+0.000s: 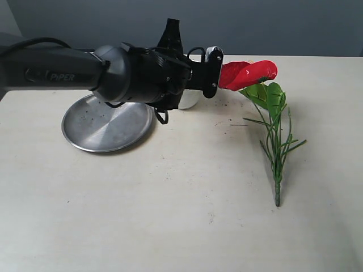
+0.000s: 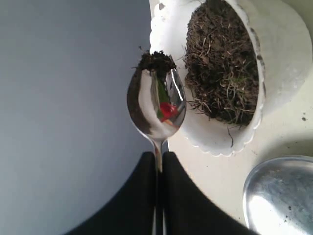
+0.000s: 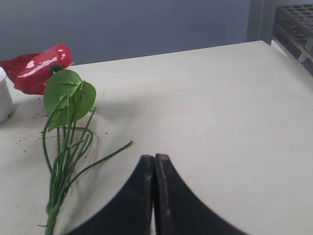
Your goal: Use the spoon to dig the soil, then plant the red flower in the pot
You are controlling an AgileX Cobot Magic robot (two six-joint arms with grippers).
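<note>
My left gripper (image 2: 158,157) is shut on the handle of the silver spoon (image 2: 156,105), which it holds up beside the pot. A small clump of soil (image 2: 155,61) sits on the tip of the spoon's bowl. The white scalloped pot (image 2: 274,58) is filled with dark soil (image 2: 220,63) and fibres. In the exterior view the left arm (image 1: 74,71) hides most of the pot (image 1: 190,100). The red flower (image 1: 249,73) lies flat on the table to the pot's right, stem toward the front. My right gripper (image 3: 154,159) is shut and empty, held well above the table.
A round steel plate (image 1: 108,124) lies on the table left of the pot, with a few soil crumbs on it. Soil specks dot the table near the flower. A dark rack (image 3: 296,24) stands off the table's far corner in the right wrist view.
</note>
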